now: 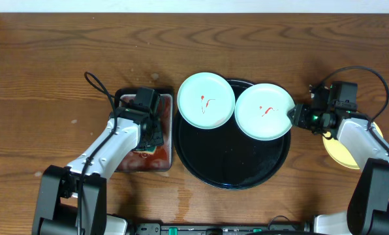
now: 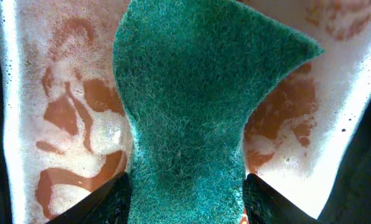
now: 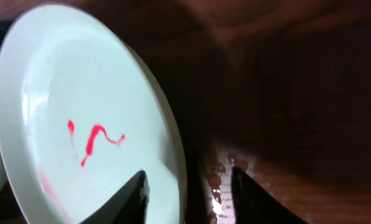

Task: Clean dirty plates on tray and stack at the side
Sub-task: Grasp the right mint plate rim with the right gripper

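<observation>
2 pale mint plates lie on the round black tray [image 1: 237,160], each marked with a small red smear. The left plate [image 1: 206,100] overhangs the tray's upper-left rim, and the right plate [image 1: 264,111] touches it. A pale yellow plate [image 1: 341,151] rests on the wooden tabletop [image 1: 51,78] to the right, partly under the right arm.

The right gripper [image 1: 294,116] straddles the right plate's rim, released: 1 finger is over the plate and the other stands clear outside it.

The left gripper [image 2: 185,183] hangs over a small metal tray [image 1: 163,160] of foamy red sauce. Its fingers [image 2: 111,199] flank a green scouring sponge [image 2: 192,93]. I cannot tell whether they squeeze it.
</observation>
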You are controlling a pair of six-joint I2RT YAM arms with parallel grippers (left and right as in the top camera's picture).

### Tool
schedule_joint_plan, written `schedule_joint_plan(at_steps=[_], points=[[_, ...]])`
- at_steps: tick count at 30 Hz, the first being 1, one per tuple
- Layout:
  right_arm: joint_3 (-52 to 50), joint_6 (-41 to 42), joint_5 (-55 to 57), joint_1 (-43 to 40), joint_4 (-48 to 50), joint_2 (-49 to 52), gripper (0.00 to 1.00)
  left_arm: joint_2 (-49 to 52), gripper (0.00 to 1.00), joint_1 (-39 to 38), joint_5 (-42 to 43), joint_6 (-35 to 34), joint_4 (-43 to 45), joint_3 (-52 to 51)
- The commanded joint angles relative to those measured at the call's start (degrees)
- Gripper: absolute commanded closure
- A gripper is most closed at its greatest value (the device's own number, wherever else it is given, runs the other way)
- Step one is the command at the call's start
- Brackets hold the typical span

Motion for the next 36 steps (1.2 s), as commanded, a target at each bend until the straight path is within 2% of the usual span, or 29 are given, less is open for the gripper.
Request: schedule_joint_plan(at_steps=[1,4,16,21,23,30,36], points=[[0.0,-0.4,0.0,0.7,0.3,0.5,0.69,-0.6,0.42,0.2,0.1,-0.5,-0.4,0.9],[0.0,-0.4,0.0,0.9,0.3,0.5,0.81,-0.6,0.42,0.2,0.1,-0.5,-0.4,0.9],[0.0,-0.4,0.0,0.9,0.3,0.5,0.83,-0.6,0.42,0.2,0.1,-0.5,-0.4,0.9],[0.0,-0.4,0.0,0.9,0.2,0.5,0.92,-0.6,0.42,0.2,0.1,-0.5,-0.4,0.9],[0.0,-0.4,0.0,0.9,0.0,0.5,0.99,-0.6,0.42,0.2,0.0,-0.5,-0.4,0.9],[0.0,-0.4,0.0,0.9,-1.5,0.2,0.99,-0.6,0.42,0.2,0.1,-0.5,-0.4,0.9],[0.1,-0.4,0.0,0.8,-5.0,-4.0,0.99,-0.6,0.42,0.2,0.0,-0.5,-0.4,0.9]])
